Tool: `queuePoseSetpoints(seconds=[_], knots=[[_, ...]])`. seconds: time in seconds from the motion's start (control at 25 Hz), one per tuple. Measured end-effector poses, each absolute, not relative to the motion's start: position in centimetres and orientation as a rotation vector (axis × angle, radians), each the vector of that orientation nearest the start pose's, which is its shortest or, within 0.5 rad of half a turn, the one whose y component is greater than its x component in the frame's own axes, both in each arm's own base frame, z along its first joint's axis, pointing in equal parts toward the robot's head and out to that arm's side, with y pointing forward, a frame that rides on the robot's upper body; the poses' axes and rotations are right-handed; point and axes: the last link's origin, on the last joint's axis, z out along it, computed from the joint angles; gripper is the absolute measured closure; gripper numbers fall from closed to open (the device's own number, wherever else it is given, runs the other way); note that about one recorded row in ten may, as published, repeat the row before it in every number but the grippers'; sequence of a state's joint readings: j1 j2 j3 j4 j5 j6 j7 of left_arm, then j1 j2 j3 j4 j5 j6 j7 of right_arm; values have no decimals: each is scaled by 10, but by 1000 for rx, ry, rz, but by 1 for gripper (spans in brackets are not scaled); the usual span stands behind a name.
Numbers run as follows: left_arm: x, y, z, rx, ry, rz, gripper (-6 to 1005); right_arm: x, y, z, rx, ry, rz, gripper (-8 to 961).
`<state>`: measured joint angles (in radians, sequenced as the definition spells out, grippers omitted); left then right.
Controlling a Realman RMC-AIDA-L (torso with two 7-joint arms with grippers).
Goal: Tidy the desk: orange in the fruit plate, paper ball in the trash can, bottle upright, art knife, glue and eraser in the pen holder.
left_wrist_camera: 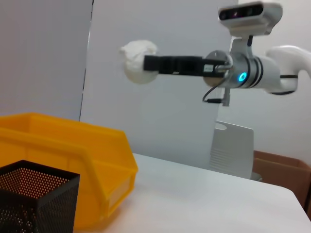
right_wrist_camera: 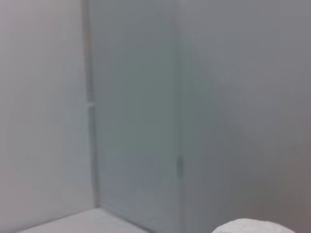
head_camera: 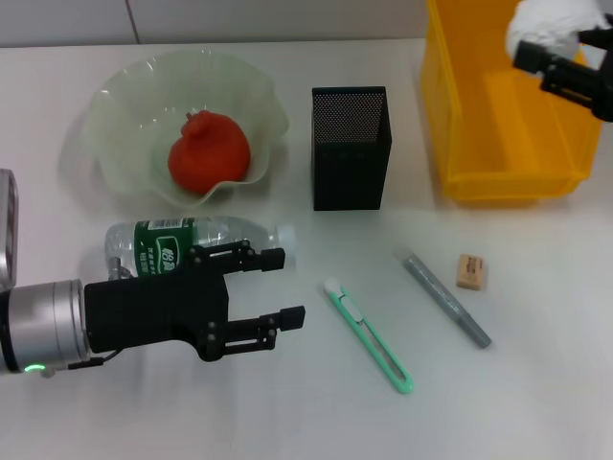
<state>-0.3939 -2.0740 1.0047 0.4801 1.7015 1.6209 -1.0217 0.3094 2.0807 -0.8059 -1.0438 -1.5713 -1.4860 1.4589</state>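
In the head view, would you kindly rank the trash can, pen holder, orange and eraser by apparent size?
Largest to smallest:
1. trash can
2. pen holder
3. orange
4. eraser

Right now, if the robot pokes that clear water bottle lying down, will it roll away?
Probably. The small clear plastic bottle with the dark green label lies on its round side on the plain white desk, so a sideways nudge would likely roll it. It looks nearly empty, so probably light and a bit squashy. The left gripper, fingers open, hangs just beside it.
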Motion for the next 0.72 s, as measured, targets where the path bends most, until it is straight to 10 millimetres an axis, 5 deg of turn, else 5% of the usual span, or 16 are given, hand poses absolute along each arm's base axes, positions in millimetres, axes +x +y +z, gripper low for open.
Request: queuePoseSetpoints(seconds=[0.24, 0.72], knots=[[-269, 268, -43, -2819, -376, -911, 289, 269, 350, 86, -2198, 535, 840, 410], [-267, 269, -46, -2824, -390, -917, 290, 270, 396, 70, -2101, 637, 715, 403]])
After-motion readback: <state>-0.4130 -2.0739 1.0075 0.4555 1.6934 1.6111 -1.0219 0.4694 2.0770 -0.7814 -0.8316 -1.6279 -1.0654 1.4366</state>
